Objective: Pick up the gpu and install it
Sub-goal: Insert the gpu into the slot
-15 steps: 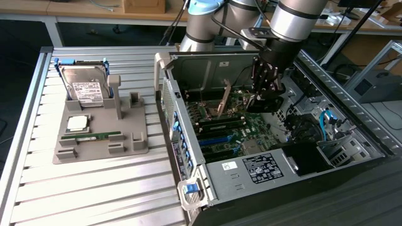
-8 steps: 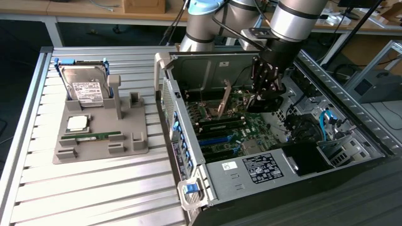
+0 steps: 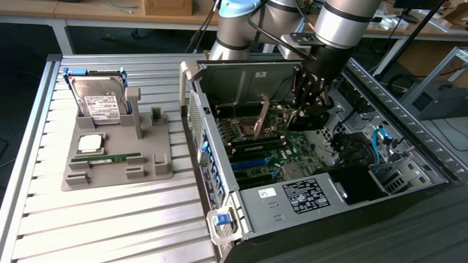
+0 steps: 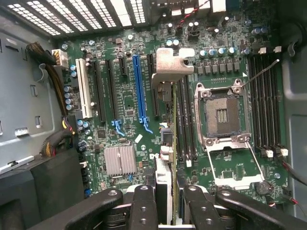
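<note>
Your gripper [image 3: 306, 112] is hanging inside the open computer case [image 3: 409, 142], and its fingers [image 4: 144, 206] are pinching the gpu [image 4: 165, 191] by its upper edge. In the wrist view you are looking down along the card: it is running edge-on straight out from between the fingers, with its silvery end bracket [image 4: 171, 64] at the far end. The motherboard [image 4: 124, 105] is lying below the gripper, and the card is hanging over the dark slots just beside the long blue slot [image 4: 139, 86]; you cannot tell whether its lower edge is touching a slot. The empty CPU socket [image 4: 221, 115] is sitting near the card on its other side, with the memory slots [image 4: 266, 100] beyond it.

In the exterior view, the grey holder tray [image 3: 117, 159] is sitting well apart from your gripper, outside the case, carrying the hard drive [image 3: 98, 101] upright, a processor chip [image 3: 90, 143] and a memory stick [image 3: 109, 158].
</note>
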`<state>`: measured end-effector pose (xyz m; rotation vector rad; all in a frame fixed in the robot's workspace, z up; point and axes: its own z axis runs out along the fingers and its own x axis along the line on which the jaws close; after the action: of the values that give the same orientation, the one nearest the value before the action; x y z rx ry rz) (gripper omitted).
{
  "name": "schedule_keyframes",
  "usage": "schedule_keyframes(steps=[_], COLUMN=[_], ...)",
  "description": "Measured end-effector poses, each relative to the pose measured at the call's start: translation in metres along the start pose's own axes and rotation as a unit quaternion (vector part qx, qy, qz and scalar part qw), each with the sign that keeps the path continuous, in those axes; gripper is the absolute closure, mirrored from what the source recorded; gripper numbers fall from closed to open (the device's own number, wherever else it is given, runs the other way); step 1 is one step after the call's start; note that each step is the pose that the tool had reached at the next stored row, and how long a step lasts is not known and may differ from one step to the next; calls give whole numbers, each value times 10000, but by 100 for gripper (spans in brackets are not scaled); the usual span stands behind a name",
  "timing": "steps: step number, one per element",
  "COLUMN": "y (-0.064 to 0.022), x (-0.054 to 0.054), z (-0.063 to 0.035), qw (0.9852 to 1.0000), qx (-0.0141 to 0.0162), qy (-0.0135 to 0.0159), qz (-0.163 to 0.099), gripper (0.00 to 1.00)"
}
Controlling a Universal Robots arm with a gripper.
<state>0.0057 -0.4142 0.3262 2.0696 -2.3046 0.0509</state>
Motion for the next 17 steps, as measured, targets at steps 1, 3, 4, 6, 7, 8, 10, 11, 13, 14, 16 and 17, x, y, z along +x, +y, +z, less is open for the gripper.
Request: schedule_keyframes(steps=[1, 3, 4, 6, 7, 8, 10, 11, 13, 14, 16, 17], y=[0, 0, 0, 0, 0, 0, 0, 0, 0, 0, 0, 0], x=[0, 0, 0, 0, 0, 0, 0, 0, 0, 0, 0, 0], z=[0, 0, 0, 0, 0, 0, 0, 0, 0, 0, 0, 0], qw=[10000, 10000, 10000, 10000, 10000, 10000, 9999, 9999, 9998, 9998, 9998, 9997], qx=[1, 2, 3, 4, 5, 5, 7, 7, 9, 10, 12, 12], qy=[0, 1, 0, 0, 0, 0, 0, 1, 1, 1, 1, 1], qz=[-16, -40, -52, -74, -86, -98, -124, -137, -174, -186, -216, -230], gripper=[73, 73, 73, 73, 73, 73, 73, 73, 73, 73, 73, 73])
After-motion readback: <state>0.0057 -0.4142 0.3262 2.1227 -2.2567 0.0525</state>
